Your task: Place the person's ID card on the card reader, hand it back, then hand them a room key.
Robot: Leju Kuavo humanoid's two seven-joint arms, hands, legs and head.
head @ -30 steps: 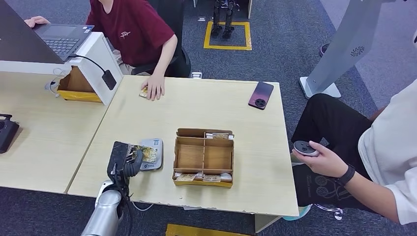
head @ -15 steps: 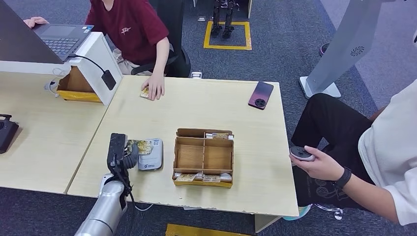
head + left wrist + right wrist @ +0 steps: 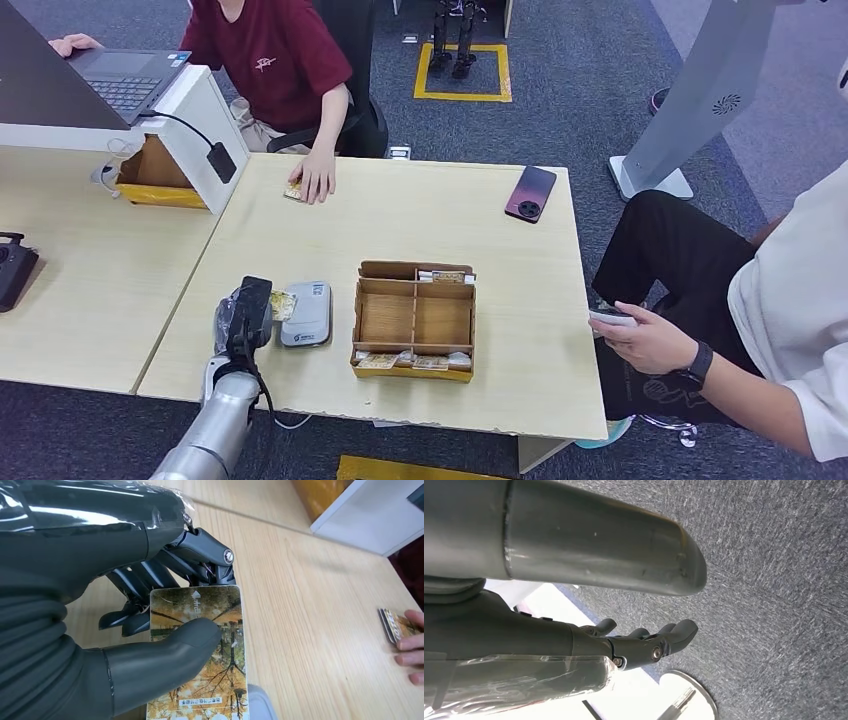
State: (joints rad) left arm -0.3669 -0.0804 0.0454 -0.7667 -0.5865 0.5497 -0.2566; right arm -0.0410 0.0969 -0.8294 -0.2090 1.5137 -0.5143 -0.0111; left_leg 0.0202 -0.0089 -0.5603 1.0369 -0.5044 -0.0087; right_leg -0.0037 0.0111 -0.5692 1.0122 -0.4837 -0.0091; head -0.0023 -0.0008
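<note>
The robot's left hand (image 3: 243, 313) pinches a glossy card printed with yellow autumn trees (image 3: 212, 665) between its thick grey thumb and dark fingers, hovering at about nine o'clock of the rounded silver-grey card reader (image 3: 307, 313) on the pale wooden table (image 3: 400, 235); in the left wrist view the card's lower end overlaps the reader's edge. The right hand (image 3: 644, 642) hangs over the grey carpet, fingers loosely apart and holding nothing. The grip looks shallow: the thumb covers only part of the card's face, so a quick tilt or a knock against the reader's rim could well twist the card loose and drop it onto the table, or leave it half off the reader. Reaching toward twelve o'clock to return it, the arm might also brush the open brown cardboard divider box (image 3: 414, 321) at three o'clock of the reader. By count: one card in the hand, one reader, one box with more cards lying along its near and far slots, one dark maroon phone (image 3: 531, 193) at one o'clock, one small stack of cards under the seated person's hand (image 3: 315, 180) and two people nearby.
</note>
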